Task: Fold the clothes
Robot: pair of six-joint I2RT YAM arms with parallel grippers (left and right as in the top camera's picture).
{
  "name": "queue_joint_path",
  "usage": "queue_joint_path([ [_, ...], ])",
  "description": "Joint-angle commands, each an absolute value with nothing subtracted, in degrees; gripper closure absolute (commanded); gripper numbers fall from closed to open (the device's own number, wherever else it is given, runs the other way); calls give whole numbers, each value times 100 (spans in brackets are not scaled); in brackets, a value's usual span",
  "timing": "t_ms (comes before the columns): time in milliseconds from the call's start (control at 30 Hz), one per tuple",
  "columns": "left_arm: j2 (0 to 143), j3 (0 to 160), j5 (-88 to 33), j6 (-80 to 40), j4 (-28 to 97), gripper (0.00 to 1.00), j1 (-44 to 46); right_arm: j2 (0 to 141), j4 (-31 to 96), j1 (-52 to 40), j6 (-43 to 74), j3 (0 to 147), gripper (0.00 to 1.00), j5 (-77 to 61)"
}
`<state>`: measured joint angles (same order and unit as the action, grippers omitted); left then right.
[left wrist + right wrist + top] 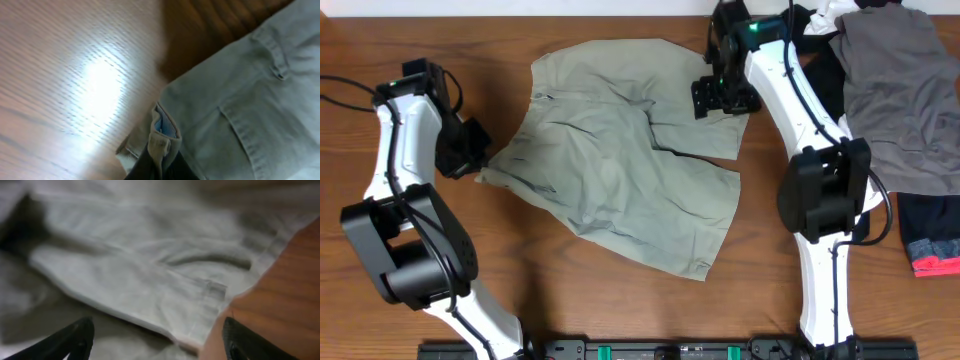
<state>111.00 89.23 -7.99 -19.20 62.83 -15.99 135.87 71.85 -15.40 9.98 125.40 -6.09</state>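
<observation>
The pale khaki-green shorts (620, 170) lie spread, somewhat wrinkled, on the wooden table (620, 310) between the two arms. The left end effector (478, 160) sits at the garment's outer corner, clamped narrow on a bunched fold of the fabric. In the left wrist view that fold rises between the dark fingers (175, 167), with a small blue label (162, 125) showing just above the pinch. From this end effector the cloth runs off toward the other arm. The right end effector (723, 97) hangs over the opposite edge of the shorts, jaws spread wide and holding nothing, a stitched hem lying below and between its fingers (75, 340). Beyond it, on the far side from the shorts, a grey garment (900, 90) lies over a black garment (820, 75).
</observation>
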Motion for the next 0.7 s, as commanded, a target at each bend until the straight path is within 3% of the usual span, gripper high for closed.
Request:
queue_joint_path([
  [0,11131,8947,-878,-1959,6274,94,-1409,13415,6580,-1339,1280,12173,20,-497],
  [133,11131,8947,-875,-1962,6294,94,-1146,13415,5450,-1275,1168,11636,25,-716],
  [367,11131,8947,-871,-1984,6604,94,-875,13415,5704,-1354,1160,11137,66,-1262],
  [500,11131,8947,-794,-1981,6641,94,-921,13229,6023,-1330,1100,11137,62,-1389],
  [667,11131,8947,-794,-1981,6639,94,-943,12499,6051,-1184,1081,11139,37,-1354],
])
